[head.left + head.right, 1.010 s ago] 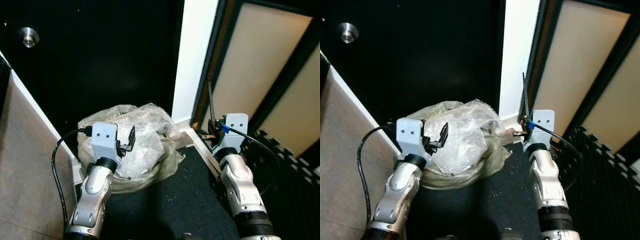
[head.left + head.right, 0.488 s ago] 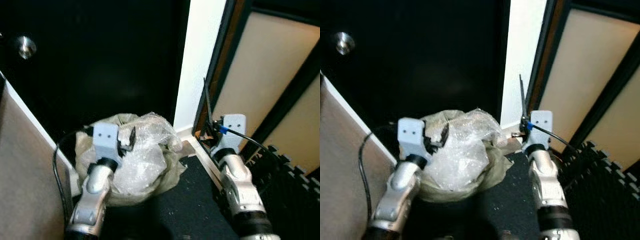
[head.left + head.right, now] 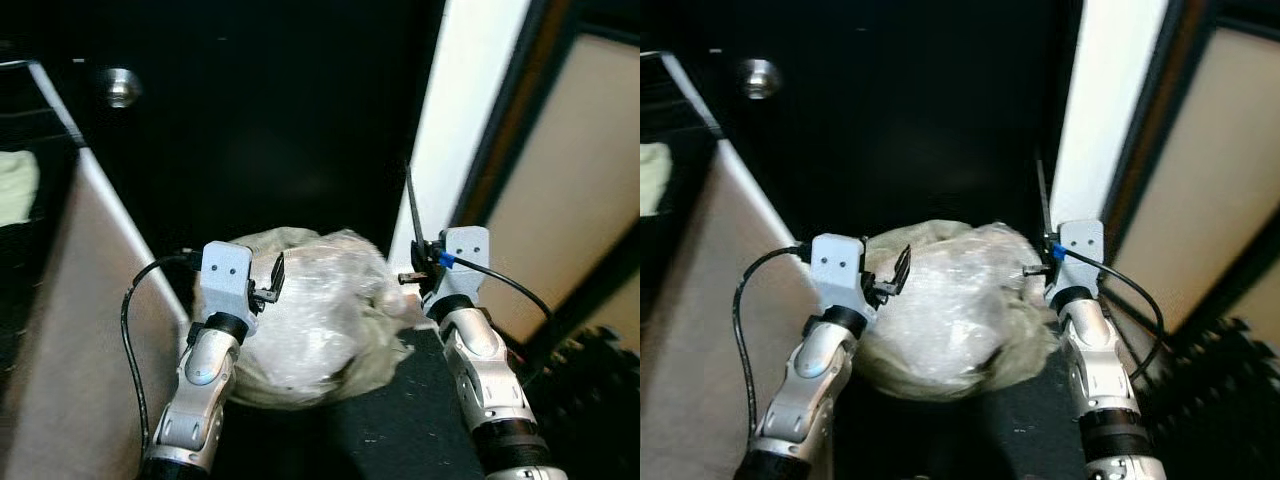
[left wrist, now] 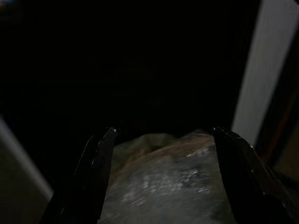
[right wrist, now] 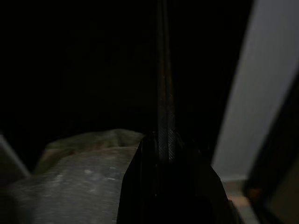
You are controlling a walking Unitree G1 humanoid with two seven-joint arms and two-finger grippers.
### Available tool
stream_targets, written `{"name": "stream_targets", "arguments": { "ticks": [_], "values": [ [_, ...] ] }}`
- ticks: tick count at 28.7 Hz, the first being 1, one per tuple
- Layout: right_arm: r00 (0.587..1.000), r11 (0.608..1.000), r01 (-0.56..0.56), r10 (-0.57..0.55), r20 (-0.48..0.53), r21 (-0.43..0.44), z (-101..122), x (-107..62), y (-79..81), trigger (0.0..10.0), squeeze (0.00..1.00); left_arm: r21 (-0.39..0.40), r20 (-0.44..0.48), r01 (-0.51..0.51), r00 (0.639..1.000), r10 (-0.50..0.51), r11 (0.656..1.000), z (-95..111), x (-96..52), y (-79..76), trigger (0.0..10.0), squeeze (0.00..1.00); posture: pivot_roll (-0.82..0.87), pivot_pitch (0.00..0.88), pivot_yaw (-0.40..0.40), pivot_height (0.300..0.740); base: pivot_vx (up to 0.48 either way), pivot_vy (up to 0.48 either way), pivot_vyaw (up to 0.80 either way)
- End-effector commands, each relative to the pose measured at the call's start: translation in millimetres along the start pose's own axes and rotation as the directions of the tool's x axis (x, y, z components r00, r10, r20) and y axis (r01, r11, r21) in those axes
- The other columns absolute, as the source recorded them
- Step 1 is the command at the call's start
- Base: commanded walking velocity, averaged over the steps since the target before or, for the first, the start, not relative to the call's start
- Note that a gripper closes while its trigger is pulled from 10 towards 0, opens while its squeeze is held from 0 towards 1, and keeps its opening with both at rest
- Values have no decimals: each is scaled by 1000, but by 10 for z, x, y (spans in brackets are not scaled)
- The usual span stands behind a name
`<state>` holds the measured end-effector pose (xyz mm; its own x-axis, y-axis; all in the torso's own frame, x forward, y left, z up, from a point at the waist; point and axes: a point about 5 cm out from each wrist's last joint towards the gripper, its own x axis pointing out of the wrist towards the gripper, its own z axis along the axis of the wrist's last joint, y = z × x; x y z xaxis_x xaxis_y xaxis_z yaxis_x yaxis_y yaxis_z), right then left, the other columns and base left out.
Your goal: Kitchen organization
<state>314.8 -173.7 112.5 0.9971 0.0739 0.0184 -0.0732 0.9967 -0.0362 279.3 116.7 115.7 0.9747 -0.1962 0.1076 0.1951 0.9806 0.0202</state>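
A greenish-beige bag (image 3: pixel 310 320) stuffed with clear crinkled plastic lies on the floor against a black door. My left gripper (image 3: pixel 272 282) hovers at the bag's left side, open, with nothing between its fingers; the left wrist view has the bag (image 4: pixel 163 182) lying below the spread fingers. My right gripper (image 3: pixel 412 205) is held by the bag's right side, its fingers closed on a long, thin dark tool that points up along the white door frame. In the right wrist view the bag (image 5: pixel 79 177) sits beside the closed fingers (image 5: pixel 163 93).
The black door (image 3: pixel 270 120) carries a round silver knob (image 3: pixel 121 86). A white frame post (image 3: pixel 460 120) and a beige panel in a dark frame (image 3: pixel 560 200) stand to the right. The beige side of a counter runs along the left. Dark matting (image 3: pixel 400 440) covers the floor.
The whole picture has shifted right, so the camera has turned left and now takes in more of the beige counter side. Both arms have moved with the camera, still beside the bag.
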Motion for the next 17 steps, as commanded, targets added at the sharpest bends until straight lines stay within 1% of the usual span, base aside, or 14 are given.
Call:
{"name": "stream_targets", "arguments": {
  "ticks": [1, 17],
  "values": [
    [1000, 1000, -15, 15, -1, -6, -17, 3, 30, 10000, 0, 10, -18, -3, 1000, 4, 1000, -48, -11, 19, 10000, 0, -34, 37, 19, 740, 0, 0, 800],
    [1000, 1000, -24, 24, 5, -3, -10, 18, 30, 10000, 0, 23, -15, 36, 999, -36, 999, -37, 11, -27, 10000, 0, -32, 37, 18, 740, 0, 0, 800]
  ]
}}
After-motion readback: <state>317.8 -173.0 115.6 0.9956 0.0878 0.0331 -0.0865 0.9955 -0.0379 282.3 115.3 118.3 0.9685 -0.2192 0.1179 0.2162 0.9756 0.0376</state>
